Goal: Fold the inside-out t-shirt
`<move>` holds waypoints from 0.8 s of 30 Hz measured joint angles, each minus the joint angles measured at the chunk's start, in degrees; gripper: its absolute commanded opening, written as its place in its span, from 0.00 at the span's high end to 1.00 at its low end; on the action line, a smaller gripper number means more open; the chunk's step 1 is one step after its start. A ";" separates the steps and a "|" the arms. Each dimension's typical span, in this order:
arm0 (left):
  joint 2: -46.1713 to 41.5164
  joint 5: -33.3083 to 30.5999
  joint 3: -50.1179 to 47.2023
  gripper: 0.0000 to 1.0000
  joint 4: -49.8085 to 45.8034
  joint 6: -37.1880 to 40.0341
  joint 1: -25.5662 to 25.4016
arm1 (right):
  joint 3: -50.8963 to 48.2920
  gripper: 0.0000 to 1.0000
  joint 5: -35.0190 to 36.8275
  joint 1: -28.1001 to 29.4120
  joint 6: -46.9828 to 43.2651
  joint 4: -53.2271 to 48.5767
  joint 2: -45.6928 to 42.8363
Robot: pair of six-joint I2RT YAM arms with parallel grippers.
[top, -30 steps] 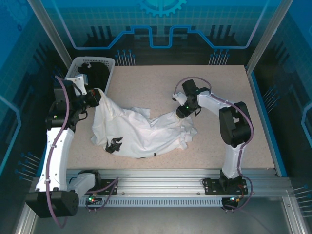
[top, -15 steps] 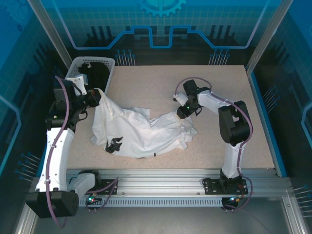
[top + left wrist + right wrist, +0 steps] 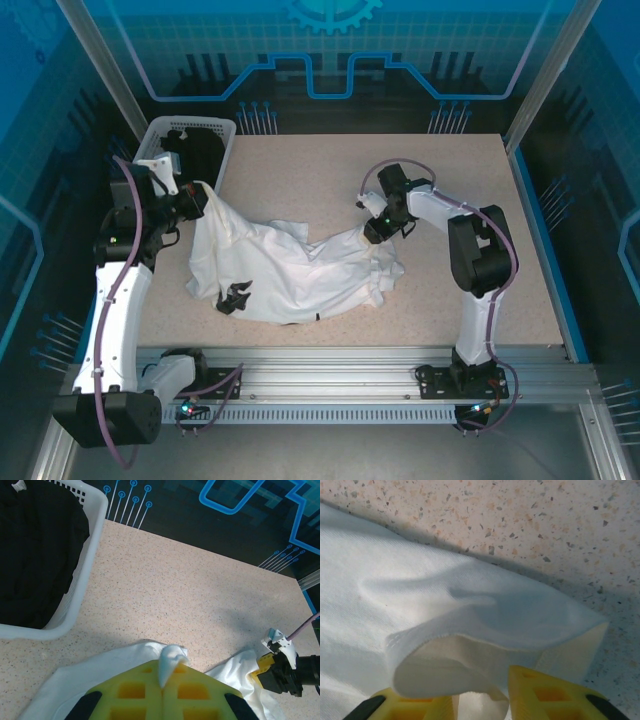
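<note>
Top external: one t-shirt, one basket.

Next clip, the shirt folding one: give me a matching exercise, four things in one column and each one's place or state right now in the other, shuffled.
Things:
1. left gripper
2. right gripper
3. black garment
4. white t-shirt

Places or states:
A. lying in the white basket
B. spread out, wrinkled, on the table between the two arms
C. shut, pinching a peak of white cloth
D. jaws apart, with a hemmed edge of cloth between them

Pairs: 1-C, 2-D, 3-A, 4-B
</note>
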 measured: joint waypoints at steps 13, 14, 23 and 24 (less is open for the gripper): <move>-0.09 0.00 -0.13 1.00 0.11 -0.24 0.02 | -2.75 1.00 -6.47 -2.49 2.99 0.24 -6.67; -0.13 0.02 -0.13 1.00 0.11 -0.50 0.13 | -3.54 1.00 -8.11 -3.30 4.22 0.13 -9.64; -2.36 3.30 5.07 1.00 0.72 -8.55 5.16 | -5.81 1.00 -26.40 -18.16 18.51 3.65 -40.35; -2.36 4.04 7.61 1.00 0.76 -9.79 6.19 | -5.07 1.00 -27.93 -20.17 20.41 3.93 -43.39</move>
